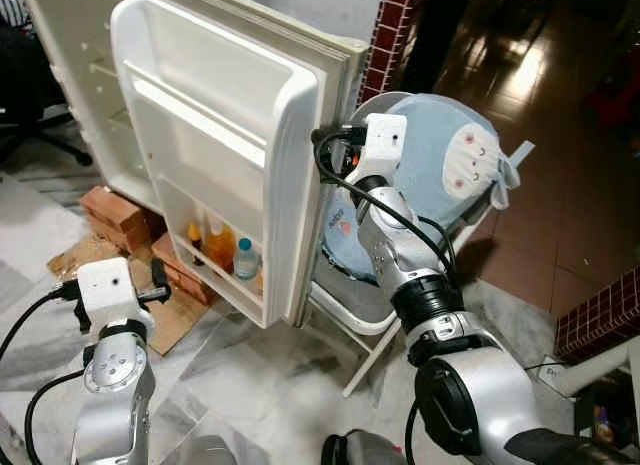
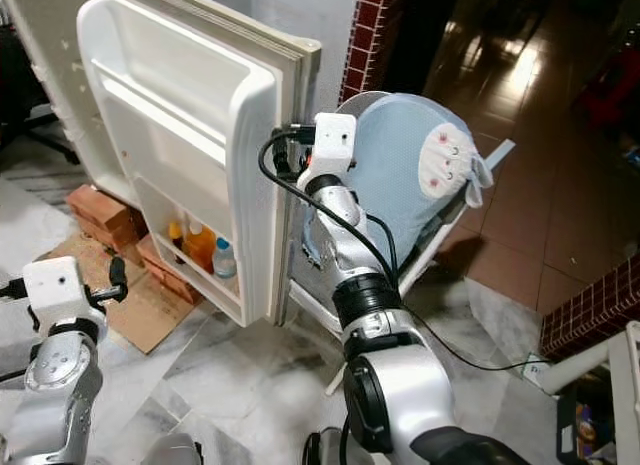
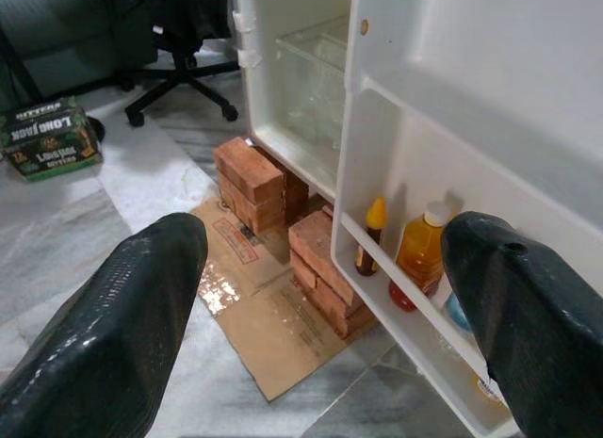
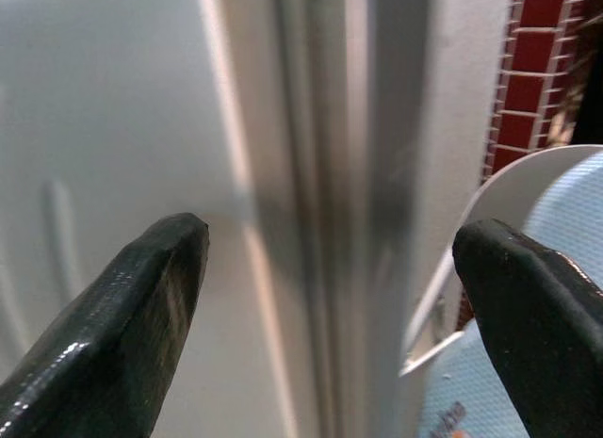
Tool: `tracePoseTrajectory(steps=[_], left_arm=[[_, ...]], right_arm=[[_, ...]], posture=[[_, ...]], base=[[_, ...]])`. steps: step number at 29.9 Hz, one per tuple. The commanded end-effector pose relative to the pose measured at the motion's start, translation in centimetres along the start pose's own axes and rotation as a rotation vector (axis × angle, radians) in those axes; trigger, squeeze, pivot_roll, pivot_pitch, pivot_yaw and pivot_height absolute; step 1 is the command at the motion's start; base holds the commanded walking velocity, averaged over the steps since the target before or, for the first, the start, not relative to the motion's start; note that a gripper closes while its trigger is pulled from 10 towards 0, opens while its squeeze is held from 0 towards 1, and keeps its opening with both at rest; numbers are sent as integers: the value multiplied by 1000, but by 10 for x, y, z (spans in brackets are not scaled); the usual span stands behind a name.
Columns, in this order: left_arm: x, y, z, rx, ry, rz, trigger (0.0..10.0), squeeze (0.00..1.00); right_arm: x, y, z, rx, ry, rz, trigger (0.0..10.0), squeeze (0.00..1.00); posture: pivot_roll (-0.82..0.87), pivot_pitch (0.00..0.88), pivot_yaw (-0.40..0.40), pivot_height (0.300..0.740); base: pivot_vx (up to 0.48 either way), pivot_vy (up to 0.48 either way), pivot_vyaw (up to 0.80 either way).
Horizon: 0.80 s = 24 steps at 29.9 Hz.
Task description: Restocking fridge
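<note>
The fridge door [image 1: 225, 135] is seen open in the upper left of the frame. The right tool [image 4: 330, 297] is spread wide at its free edge [image 4: 311, 202], nothing grasped. The door is judged stiff and rather heavy, with smooth plastic; this edge is best taken. In its lower shelf [image 3: 415, 301], bottles [image 3: 421, 259] stand. The left tool [image 3: 330, 325] is released too, low in the frame.

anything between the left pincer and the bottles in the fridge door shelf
Nothing visible. The left pincer, fingers apart, looks straight at the orange bottle and small dark bottle on the door shelf; open space lies between them.
</note>
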<state>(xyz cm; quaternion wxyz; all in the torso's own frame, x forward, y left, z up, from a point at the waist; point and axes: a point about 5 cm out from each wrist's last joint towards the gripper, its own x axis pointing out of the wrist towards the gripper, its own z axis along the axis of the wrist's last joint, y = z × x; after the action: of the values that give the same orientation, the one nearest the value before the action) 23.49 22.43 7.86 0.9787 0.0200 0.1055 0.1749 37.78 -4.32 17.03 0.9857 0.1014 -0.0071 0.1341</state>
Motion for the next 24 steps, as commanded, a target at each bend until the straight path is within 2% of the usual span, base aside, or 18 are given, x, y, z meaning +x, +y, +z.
tracePoseTrajectory(steps=[1, 3, 5, 6, 7, 8, 11, 13, 15, 16, 17, 19, 20, 22, 24], left_arm=[[0, -3, 6, 6, -16, -22, 10000, 0], [0, -4, 7, 6, -17, -23, 10000, 0], [0, -5, 7, 6, -19, -26, 10000, 0], [1, -6, 9, 4, -27, -31, 10000, 0], [1, -6, 9, 4, -29, -33, 10000, 0], [1, -7, 10, 9, -28, -38, 10000, 0], [0, -7, 9, 8, -24, -39, 10000, 0], [0, -7, 9, 9, -22, -41, 10000, 0], [0, -8, 8, 10, -18, -54, 10000, 0], [0, -8, 8, 10, -18, -54, 10000, 0], [-1, -8, 8, 10, -16, -60, 10000, 0], [0, -9, 8, 10, -15, -66, 10000, 0], [0, -10, 8, 12, -15, -75, 10000, 0], [0, -10, 8, 15, -15, -83, 10000, 0], [1, -11, 9, 17, -15, -85, 10000, 0]], right_arm=[[6, 36, 11, 16, -26, 93, 10000, 0], [7, 34, 10, -16, -23, 87, 10000, 0], [9, 25, 11, -36, -26, 64, 10000, 0], [11, 13, 14, -44, -26, 40, 10000, 0], [11, 11, 15, -45, -25, 35, 10000, 0], [12, -1, 17, -78, -28, 11, 10000, 0], [11, -18, 17, -96, -10, -7, 10000, 0], [10, -24, 14, -112, 14, 12, 10000, 0], [5, -39, 1, -157, 116, 121, 10000, 0], [5, -39, 1, -157, 116, 121, 10000, 0], [1, -43, -6, -189, 170, 187, 10000, 0], [-2, -47, -13, -246, 224, 226, 10000, 0], [-5, -49, -21, -325, 275, 282, 10000, 0], [-9, -51, -26, -397, 309, 338, 10000, 0], [-8, -59, -25, -442, 314, 268, 10000, 0]], posture=[[141, 63, -118, 740], [141, 64, -119, 740], [141, 66, -119, 740], [140, 68, -120, 740], [139, 69, -120, 740], [138, 71, -120, 740], [133, 73, -120, 740], [133, 73, -120, 740], [129, 75, -117, 740], [129, 75, -117, 740], [128, 75, -115, 740], [127, 76, -112, 740], [127, 75, -111, 740], [129, 75, -109, 740], [131, 73, -107, 740]], base=[[0, 0, 0], [0, 0, 0], [0, 0, 0], [0, 0, 0], [0, 0, 0], [0, 0, 0], [0, 0, 0], [0, 0, 0], [0, 0, 0], [0, 0, 0], [0, 0, 0], [0, 0, 0], [0, 0, 0], [0, 0, 0], [0, 0, 0]])
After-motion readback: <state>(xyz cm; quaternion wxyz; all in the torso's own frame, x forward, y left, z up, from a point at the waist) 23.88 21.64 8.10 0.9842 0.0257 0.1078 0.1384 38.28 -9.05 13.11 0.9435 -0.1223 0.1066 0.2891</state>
